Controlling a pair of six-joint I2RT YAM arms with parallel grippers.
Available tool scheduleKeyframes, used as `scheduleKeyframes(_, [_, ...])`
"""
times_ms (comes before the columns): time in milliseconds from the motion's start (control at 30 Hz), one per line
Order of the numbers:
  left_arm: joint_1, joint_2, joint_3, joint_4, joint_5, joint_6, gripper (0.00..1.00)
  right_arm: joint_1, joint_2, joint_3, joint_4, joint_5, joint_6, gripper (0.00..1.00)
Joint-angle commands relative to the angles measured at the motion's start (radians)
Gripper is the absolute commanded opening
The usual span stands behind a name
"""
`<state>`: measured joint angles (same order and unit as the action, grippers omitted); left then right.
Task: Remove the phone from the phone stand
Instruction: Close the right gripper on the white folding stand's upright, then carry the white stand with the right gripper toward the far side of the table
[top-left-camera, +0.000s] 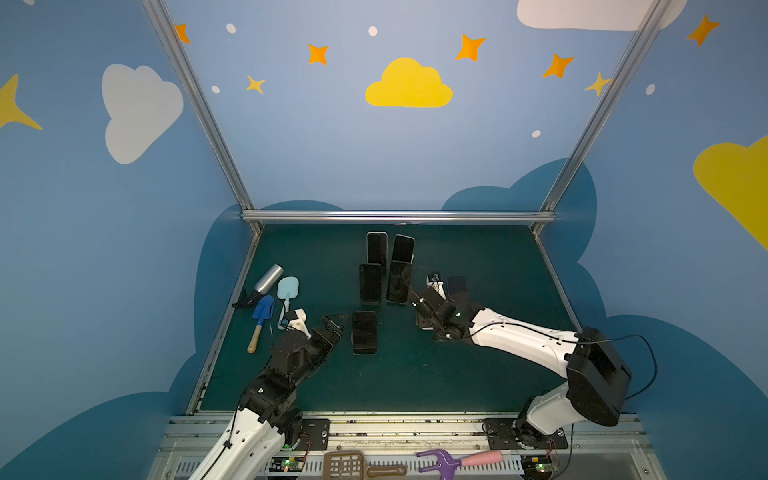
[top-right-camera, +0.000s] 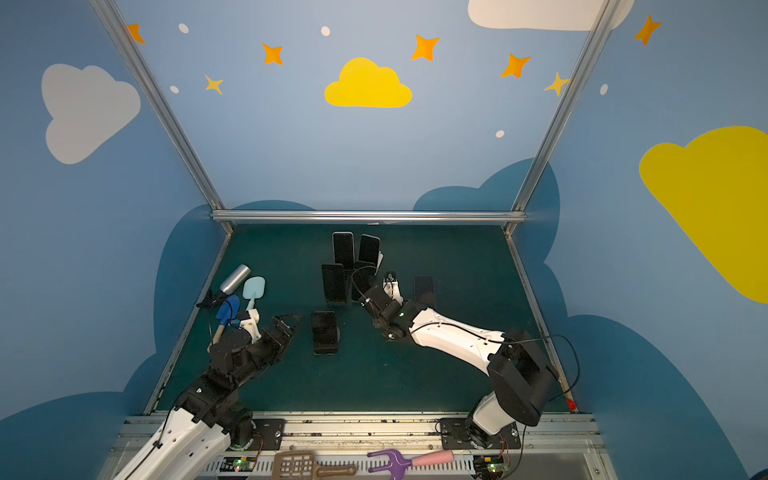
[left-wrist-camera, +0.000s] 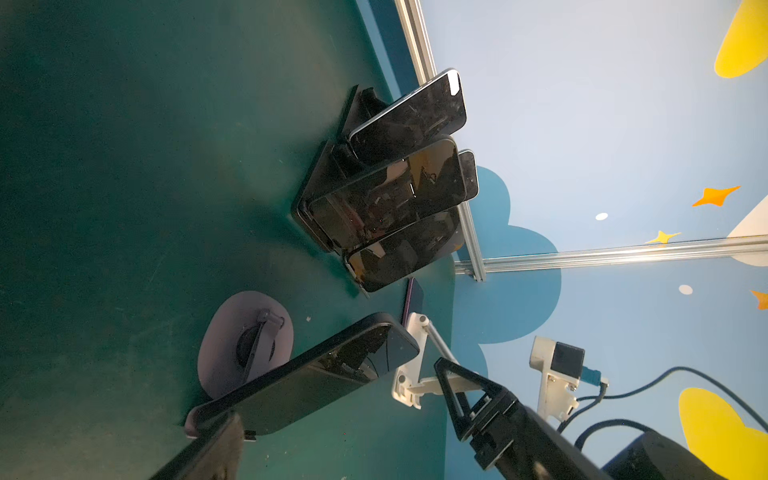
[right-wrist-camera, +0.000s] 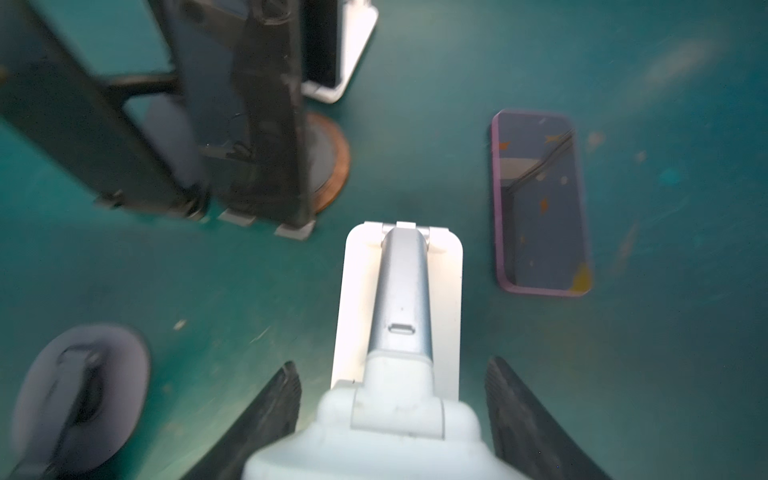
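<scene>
A purple-edged phone (right-wrist-camera: 540, 203) lies flat on the green mat beside an empty white phone stand (right-wrist-camera: 399, 291) with a silver arm. In both top views this phone (top-left-camera: 457, 286) (top-right-camera: 424, 289) is right of the middle. My right gripper (right-wrist-camera: 392, 374) (top-left-camera: 428, 309) points down over the white stand. It is open, its dark fingers (right-wrist-camera: 282, 399) apart on either side of the stand's head. My left gripper (top-left-camera: 338, 328) (left-wrist-camera: 336, 390) is open wide, just left of a dark phone (top-left-camera: 364, 332) (left-wrist-camera: 307, 386) that leans on a grey round stand (left-wrist-camera: 245, 336).
Several dark phones on black stands (top-left-camera: 386, 270) cluster at the back middle, close to the right gripper. A silver bottle (top-left-camera: 269, 277), a pale blue scoop (top-left-camera: 287, 287) and a blue trowel (top-left-camera: 262, 309) lie at the left edge. Metal rails border the mat.
</scene>
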<state>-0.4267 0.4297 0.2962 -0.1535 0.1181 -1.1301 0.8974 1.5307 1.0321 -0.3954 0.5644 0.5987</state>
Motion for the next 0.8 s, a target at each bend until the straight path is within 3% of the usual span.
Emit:
scheduleKeyframes(0, [-0.002,0.001,-0.002,0.015,-0.009,0.016,1.00,-0.086,-0.032,0.029,0.056,-0.048,-0.164,0.58])
scheduleKeyframes(333, [-0.001,0.032,0.009,0.032,-0.003,0.023,1.00,-0.372,0.084,0.197,0.145,-0.221,-0.366,0.58])
scheduleKeyframes(567, [-0.002,0.069,0.014,0.054,0.018,0.026,1.00,-0.512,0.313,0.474,0.091,-0.343,-0.426,0.57])
scheduleKeyframes(767, [-0.002,0.066,0.012,0.055,0.009,0.035,1.00,-0.567,0.516,0.697,0.011,-0.401,-0.454,0.56])
